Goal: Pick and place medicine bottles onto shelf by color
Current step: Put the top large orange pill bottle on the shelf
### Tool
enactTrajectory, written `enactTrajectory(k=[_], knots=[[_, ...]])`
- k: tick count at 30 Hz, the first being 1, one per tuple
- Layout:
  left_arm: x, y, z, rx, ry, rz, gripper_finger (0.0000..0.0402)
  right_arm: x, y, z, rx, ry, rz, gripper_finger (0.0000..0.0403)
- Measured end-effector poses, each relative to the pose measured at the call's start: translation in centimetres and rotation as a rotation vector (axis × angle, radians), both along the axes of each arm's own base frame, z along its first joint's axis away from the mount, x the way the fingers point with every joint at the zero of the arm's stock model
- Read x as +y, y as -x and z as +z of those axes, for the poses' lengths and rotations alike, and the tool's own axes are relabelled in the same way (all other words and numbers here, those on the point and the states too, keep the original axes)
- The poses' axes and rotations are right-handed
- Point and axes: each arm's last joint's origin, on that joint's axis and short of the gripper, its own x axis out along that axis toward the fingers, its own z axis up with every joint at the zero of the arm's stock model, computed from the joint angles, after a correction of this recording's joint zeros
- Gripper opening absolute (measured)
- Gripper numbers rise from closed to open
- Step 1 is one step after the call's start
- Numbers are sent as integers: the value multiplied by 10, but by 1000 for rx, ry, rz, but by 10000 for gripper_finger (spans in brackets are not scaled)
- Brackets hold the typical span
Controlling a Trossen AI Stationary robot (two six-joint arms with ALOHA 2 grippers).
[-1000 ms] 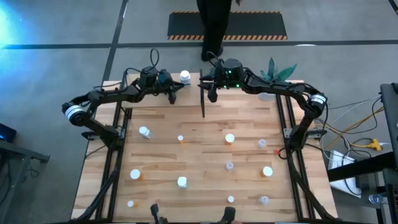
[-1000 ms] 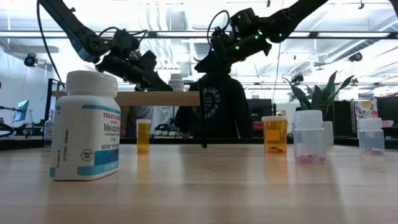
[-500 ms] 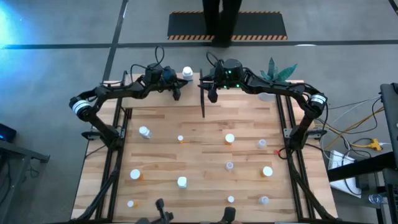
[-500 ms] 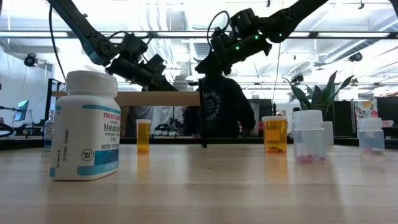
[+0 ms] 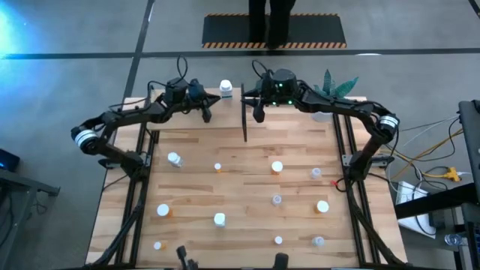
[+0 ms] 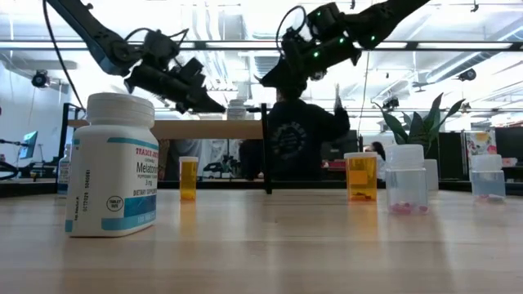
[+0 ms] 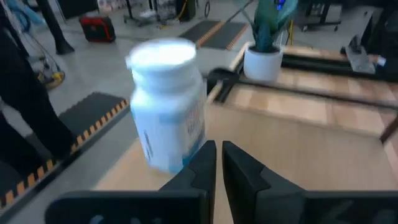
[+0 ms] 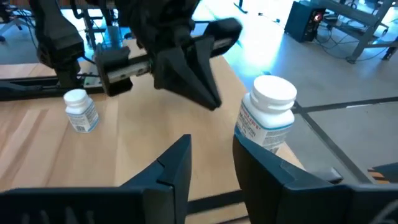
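Left gripper: the left gripper has its two fingers drawn almost together with nothing between them. It hangs above the shelf, just beside the white bottle and not touching it.
What changed: half a second ago this gripper was closer to the bottle. Now it has pulled back a little toward its own side, and in the low view it sits higher over the board.
White bottle: the white bottle stands upright on the far edge of the shelf, in the part left of the dark divider. It has moved slightly during the last second.
Right gripper: the right gripper waits with its fingers apart and empty. It is above the divider, on the other side of the same bottle.
Rest of the bottles: the other bottles are spread over the tabletop, well apart from each other. In the low view there is a large white one, two orange ones and two clear ones.
Meaning for the task: I judge that the white bottle is already delivered and the left arm is leaving it. The shelf holds only this one bottle, so most of the sorting remains.
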Motion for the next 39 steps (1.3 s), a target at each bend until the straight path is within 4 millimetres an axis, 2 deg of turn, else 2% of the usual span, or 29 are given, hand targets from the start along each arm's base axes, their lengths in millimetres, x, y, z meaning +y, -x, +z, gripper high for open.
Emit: enactTrajectory(k=[5, 11, 16, 19, 24, 29, 34, 39], knots=[[-19, 11, 6, -27, -44, -31, 10, 15, 17, 18, 58, 15, 25, 70], [-60, 24, 16, -136, -140, -122, 10, 46, 38, 36, 147, -22, 80, 17], [-94, 32, 9, -185, -154, -217, 10, 79, 55, 40, 293, -109, 125, 10], [-108, 35, 1, -222, -136, -255, 10, 101, 63, 39, 405, -137, 79, 16], [-126, 38, -14, -298, -149, -307, 10, 137, 69, 29, 602, -155, -18, 61], [-133, 42, -25, -346, -166, -306, 10, 166, 67, 15, 728, -226, -40, 143], [-134, 45, -32, -355, -151, -297, 10, 186, 62, -8, 843, -275, -47, 229], [-135, 47, -37, -342, -142, -298, 10, 198, 51, -36, 931, -277, -37, 281]])
